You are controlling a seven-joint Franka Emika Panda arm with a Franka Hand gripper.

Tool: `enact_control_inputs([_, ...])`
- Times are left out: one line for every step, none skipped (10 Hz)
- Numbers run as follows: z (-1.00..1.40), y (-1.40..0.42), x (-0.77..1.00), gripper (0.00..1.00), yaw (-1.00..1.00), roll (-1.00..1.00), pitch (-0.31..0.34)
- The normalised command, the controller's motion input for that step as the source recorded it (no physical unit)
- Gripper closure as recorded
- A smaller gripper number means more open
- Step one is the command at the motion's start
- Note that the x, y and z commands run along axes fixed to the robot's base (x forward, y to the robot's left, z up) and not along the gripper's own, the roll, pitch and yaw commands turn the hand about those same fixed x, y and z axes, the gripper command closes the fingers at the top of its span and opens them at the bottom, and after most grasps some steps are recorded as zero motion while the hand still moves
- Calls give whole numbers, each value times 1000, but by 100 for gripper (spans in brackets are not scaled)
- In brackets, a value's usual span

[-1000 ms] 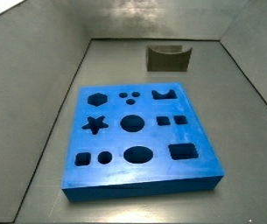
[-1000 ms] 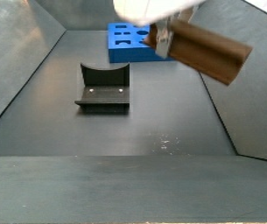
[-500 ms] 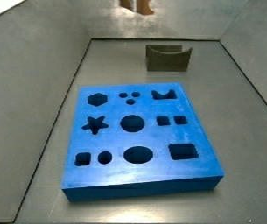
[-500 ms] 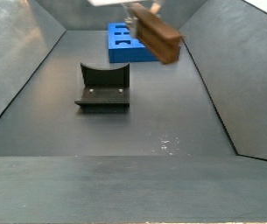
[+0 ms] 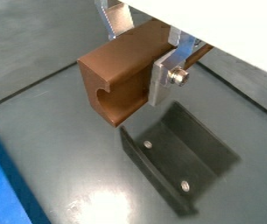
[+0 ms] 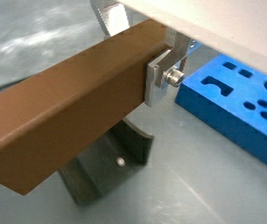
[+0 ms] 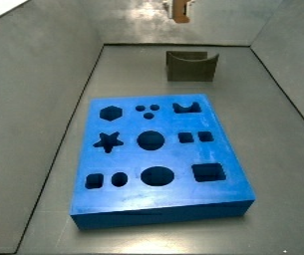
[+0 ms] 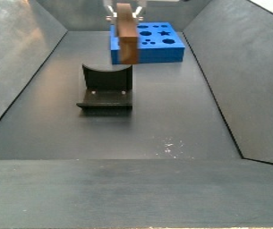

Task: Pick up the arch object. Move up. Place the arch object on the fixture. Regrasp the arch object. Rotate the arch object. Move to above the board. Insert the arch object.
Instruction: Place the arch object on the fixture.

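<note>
The gripper (image 5: 144, 54) hangs in the air above the fixture (image 5: 182, 157), its flat silver fingers (image 5: 164, 73) clamped on the arch object (image 5: 122, 77), an orange-brown block with a curved notch showing on one end in a wrist view. In both wrist views the block sits squeezed between the plates near one of its ends, well clear of the floor; the long smooth body (image 6: 66, 112) runs out from the finger (image 6: 160, 72) and hides part of the dark fixture (image 6: 106, 168) below it. In a side view the arch object (image 8: 125, 35) hangs level, one end toward the camera, at about 12 o'clock from the fixture (image 8: 105, 89), apart from it, with the board (image 8: 154, 40) farther back at roughly 1 o'clock. In a side view taken from the opposite end, the blue board (image 7: 158, 152) fills the near floor, the fixture (image 7: 190, 67) stands beyond it at 12 o'clock, and only the tip of the arch object (image 7: 178, 10) shows high at the frame's edge above the fixture. The board (image 6: 235, 98) also shows beside the fixture in a wrist view, its shaped holes empty.
</note>
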Motion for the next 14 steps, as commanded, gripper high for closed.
enact_control_inputs([-16,-16,156,100,-715,206,-19])
enact_control_inputs([-3,-11,47,100,-417,177,-8])
enact_control_inputs([5,-9,34,100,-263,163,-11])
enact_control_inputs([347,-420,526,100,34,-1000,82])
enact_control_inputs([322,-382,496,100,44,-1000,87])
enact_control_inputs([163,-144,349,100,32,-1000,109])
enact_control_inputs([92,-88,297,100,28,-1000,113])
enact_control_inputs([21,-23,200,100,14,-1000,128])
enact_control_inputs([14,-1,160,100,8,-1000,137])
enact_control_inputs([4,19,109,100,-4,-1000,145])
enact_control_inputs([-8,27,82,100,-21,-1000,152])
enact_control_inputs([-9,32,79,100,-38,-1000,162])
enact_control_inputs([-13,37,83,100,-57,-1000,173])
enact_control_inputs([-21,39,89,100,-87,-1000,191])
